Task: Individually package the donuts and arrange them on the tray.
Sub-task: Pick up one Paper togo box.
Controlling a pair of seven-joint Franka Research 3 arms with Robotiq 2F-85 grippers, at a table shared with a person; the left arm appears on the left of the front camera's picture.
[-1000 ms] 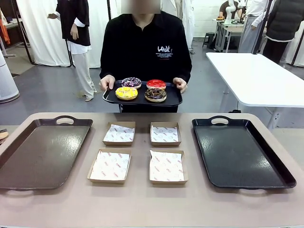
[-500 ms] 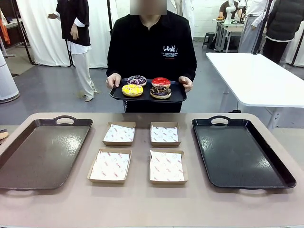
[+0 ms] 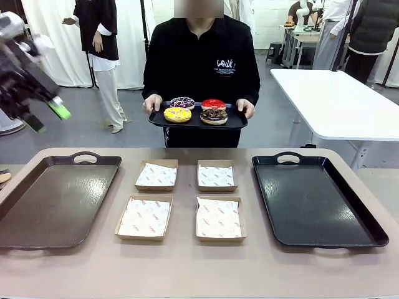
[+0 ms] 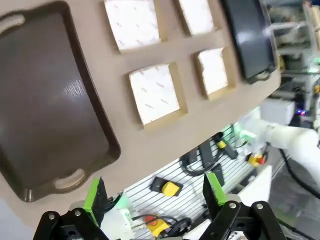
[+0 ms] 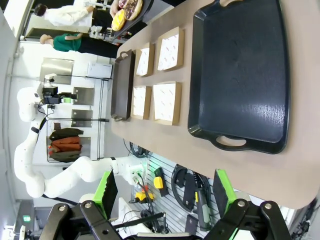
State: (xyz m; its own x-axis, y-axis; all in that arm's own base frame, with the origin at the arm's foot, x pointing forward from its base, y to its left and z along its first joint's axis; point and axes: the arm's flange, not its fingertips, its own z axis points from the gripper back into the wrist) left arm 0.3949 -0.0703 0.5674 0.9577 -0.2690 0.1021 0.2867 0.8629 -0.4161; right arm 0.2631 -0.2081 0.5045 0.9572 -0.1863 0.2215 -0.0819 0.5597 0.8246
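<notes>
grey floor (image 3: 62, 134) runs back to white curtains (image 3: 53, 43) hung along the far side. tan bench (image 3: 187, 274) with rounded corners up front. white table (image 3: 336, 93) beyond it on the right, apart from it. small stool (image 3: 274, 50) and another light table (image 3: 305, 38) far back right. white cylindrical unit (image 3: 9, 109) at left edge. even indoor light
</notes>
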